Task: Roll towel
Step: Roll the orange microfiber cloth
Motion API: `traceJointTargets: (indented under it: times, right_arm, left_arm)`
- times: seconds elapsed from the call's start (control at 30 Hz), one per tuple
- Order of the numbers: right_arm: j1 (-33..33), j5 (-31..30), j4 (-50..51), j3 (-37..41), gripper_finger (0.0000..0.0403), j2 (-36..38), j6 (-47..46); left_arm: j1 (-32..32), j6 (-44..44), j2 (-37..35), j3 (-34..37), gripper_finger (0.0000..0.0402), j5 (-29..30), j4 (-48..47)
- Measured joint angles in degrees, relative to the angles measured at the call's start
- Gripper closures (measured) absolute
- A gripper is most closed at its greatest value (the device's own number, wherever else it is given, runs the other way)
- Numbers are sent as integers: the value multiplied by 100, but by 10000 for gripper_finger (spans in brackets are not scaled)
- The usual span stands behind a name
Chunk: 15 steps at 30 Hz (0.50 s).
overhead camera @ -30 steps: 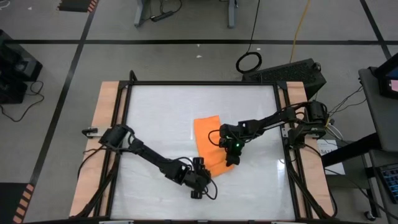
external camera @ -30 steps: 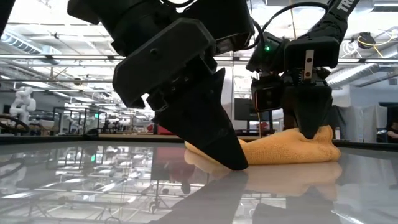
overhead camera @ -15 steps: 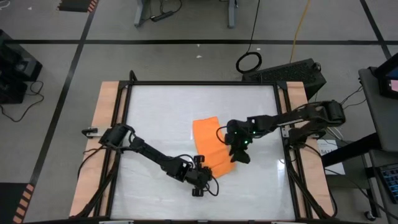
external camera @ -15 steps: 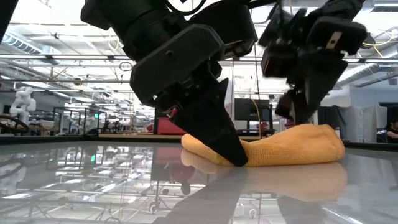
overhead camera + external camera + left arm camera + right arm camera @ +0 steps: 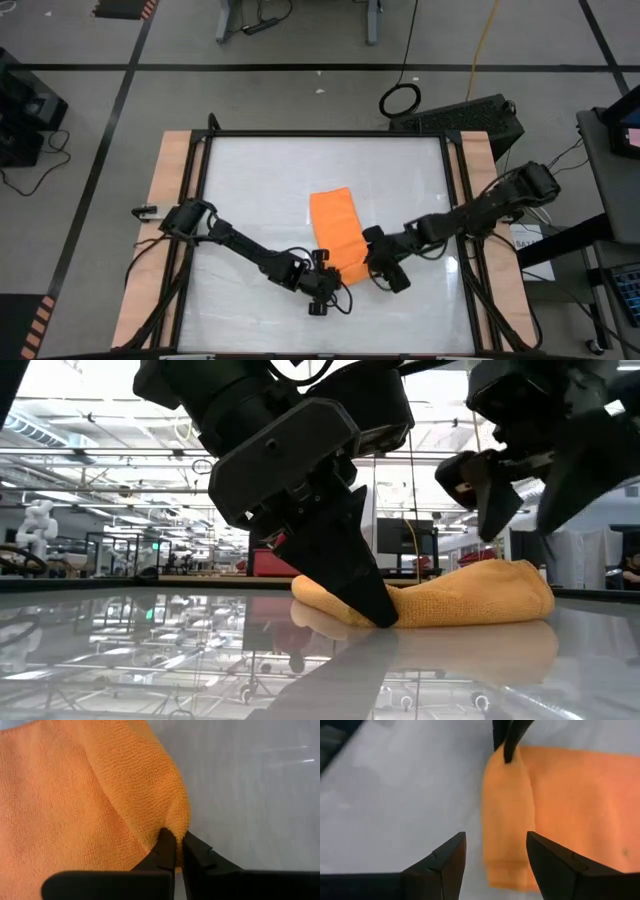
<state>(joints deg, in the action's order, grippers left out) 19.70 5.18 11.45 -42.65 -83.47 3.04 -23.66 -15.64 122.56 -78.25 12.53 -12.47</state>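
From above, your towel (image 5: 337, 235) lies mid-table; the right gripper (image 5: 392, 274) has let go and backed off beside it, jaws wide. Level with the table, the left gripper (image 5: 375, 615) has clamped the rolled end, so rolling can continue.

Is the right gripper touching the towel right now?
Apart. The low view shows the right gripper open and lifted clear above the towel, with background visible between them. The right wrist view agrees: its fingers hang short of the cloth.
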Motion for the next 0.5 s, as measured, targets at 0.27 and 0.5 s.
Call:
traceJointTargets:
  times: [0.27, 0.5]
  right_arm:
    - [280, -660, -51, 1, 204, -489, -63]
    - [365, -691, -90, 2, 204, -870, -152]
  left_arm:
    - [-4, -42, 0, 4, 384, -24, -24]
    - [-7, -57, 0, 6, 383, -30, -26]
